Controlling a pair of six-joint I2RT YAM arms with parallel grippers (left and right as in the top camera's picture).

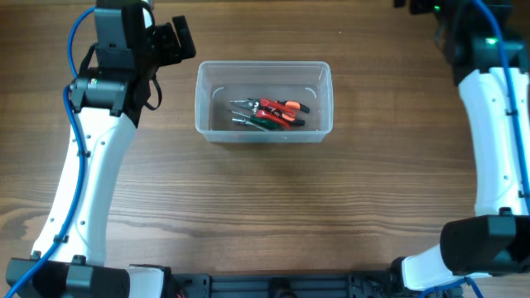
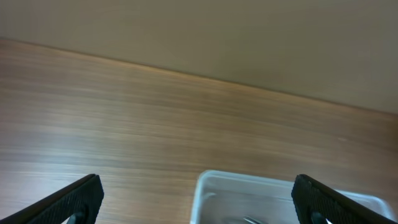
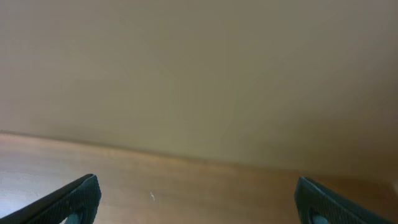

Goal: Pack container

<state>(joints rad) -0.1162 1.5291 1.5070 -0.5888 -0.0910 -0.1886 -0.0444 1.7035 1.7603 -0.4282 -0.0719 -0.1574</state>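
Note:
The clear plastic container [image 1: 263, 101] stands on the wooden table at the middle back. Inside it lie hand tools: pliers with red and black handles [image 1: 277, 108] and a green-handled tool [image 1: 267, 122]. My left gripper [image 1: 178, 41] is open and empty, raised to the left of the container. In the left wrist view its two fingertips [image 2: 199, 202] are wide apart, with the container's far left corner [image 2: 205, 186] between them below. My right gripper [image 3: 199, 199] is open and empty; its arm [image 1: 489, 74] is at the far back right, away from the container.
The wooden table [image 1: 265, 215] stretches in front of the container. The left arm [image 1: 91, 165] runs along the left side and the right arm along the right side. A plain wall lies beyond the table's far edge [image 3: 199, 81].

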